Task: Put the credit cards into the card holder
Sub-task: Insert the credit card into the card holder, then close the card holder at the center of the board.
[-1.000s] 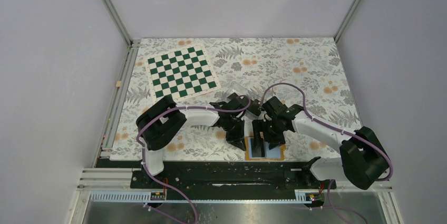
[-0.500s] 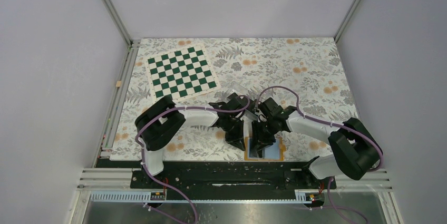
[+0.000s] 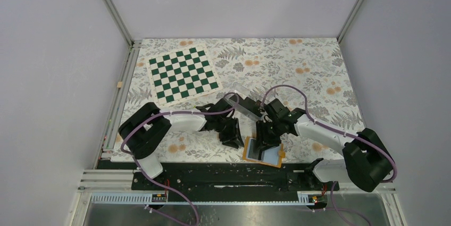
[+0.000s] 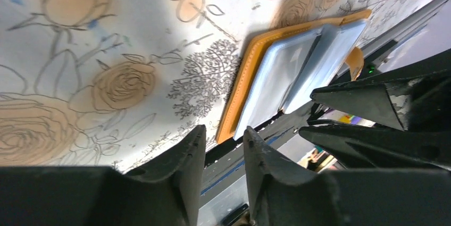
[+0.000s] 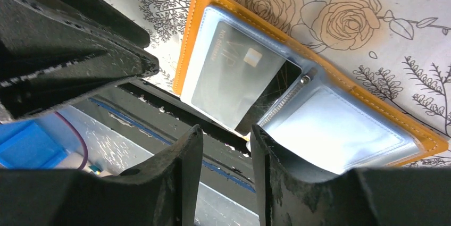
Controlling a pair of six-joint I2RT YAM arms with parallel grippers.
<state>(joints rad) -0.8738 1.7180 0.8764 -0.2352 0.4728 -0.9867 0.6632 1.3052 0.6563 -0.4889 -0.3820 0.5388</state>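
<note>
Risk: w/ L gripper (image 4: 224, 130) & R gripper (image 5: 226, 135) both barely parted, holding nothing, a nudge could push the small flat orange folding card holder (image 5: 187, 50), open at floral table's (image 3: 298, 72) near edge, off it, or slide its half-seated thin black credit card (image 5: 234, 77) out.

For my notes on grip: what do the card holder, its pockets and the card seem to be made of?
Card holder: orange leather or an imitation, matte, with a stitched edge. Pockets: translucent bluish vinyl, glossy. Card: dark glossy plastic, with a gold chip.
</note>
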